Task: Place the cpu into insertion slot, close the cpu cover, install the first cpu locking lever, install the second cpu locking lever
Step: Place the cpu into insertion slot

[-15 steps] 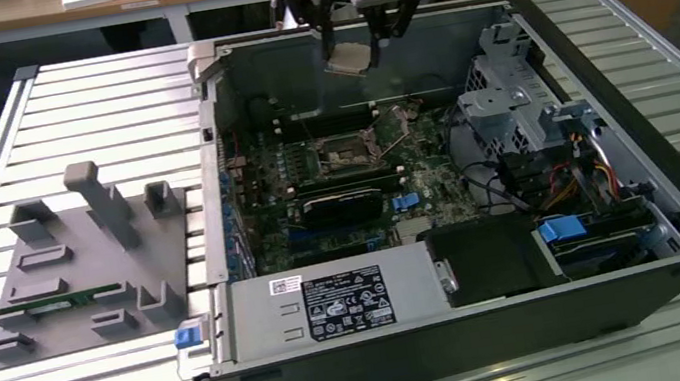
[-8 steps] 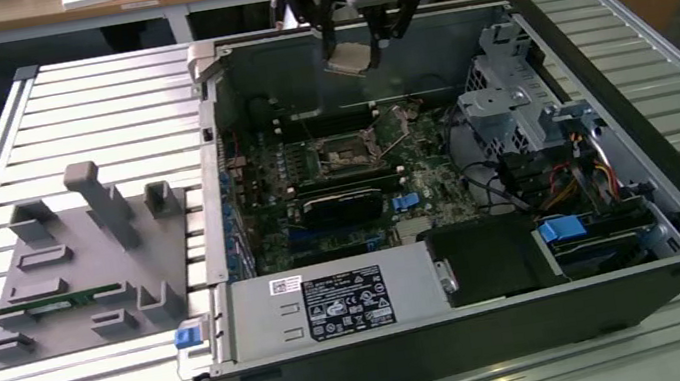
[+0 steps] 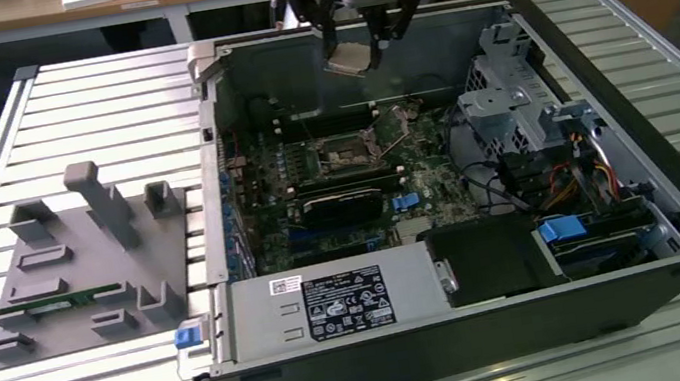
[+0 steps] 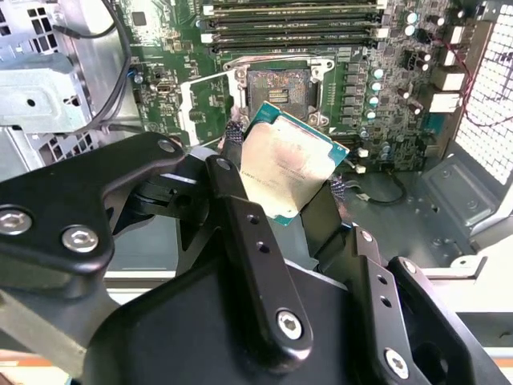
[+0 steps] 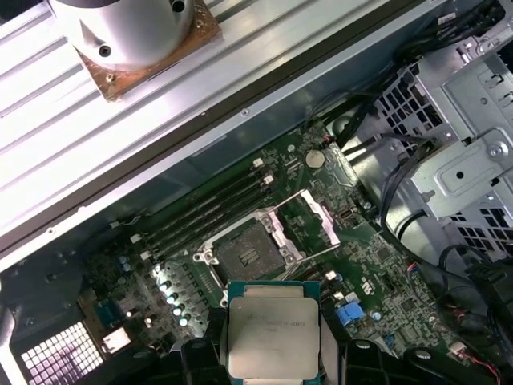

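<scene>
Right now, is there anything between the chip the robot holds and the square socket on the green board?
Nothing: in the exterior view the chip hangs above the socket with only air between them.

The cpu (image 4: 292, 164) is gripped at a tilt between the black fingers of the claw (image 4: 282, 170), held above the green board and apart from the uncovered insertion slot (image 4: 276, 84), beside which the cpu cover (image 4: 184, 104) is swung open.
</scene>
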{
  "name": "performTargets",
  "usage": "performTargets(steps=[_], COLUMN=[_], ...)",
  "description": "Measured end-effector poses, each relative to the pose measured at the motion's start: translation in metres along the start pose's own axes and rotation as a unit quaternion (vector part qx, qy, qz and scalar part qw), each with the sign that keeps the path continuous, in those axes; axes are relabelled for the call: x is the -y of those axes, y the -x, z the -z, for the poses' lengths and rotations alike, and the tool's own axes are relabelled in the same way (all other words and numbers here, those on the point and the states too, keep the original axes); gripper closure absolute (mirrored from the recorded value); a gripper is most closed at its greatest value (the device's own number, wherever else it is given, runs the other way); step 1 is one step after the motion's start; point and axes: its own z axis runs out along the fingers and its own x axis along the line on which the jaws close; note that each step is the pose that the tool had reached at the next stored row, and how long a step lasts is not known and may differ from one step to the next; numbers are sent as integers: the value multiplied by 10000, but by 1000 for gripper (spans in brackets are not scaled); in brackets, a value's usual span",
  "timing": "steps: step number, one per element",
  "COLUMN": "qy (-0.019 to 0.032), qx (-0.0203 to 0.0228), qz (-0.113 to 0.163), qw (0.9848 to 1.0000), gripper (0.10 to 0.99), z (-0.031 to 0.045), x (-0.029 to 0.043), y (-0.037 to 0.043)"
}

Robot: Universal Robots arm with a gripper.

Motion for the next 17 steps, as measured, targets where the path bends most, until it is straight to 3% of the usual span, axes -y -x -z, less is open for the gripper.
performTargets(steps=[17], qy=[9], qx=[39], qz=[-440], qw=[9990], gripper=[545], z=[-4], x=[0], y=[0])
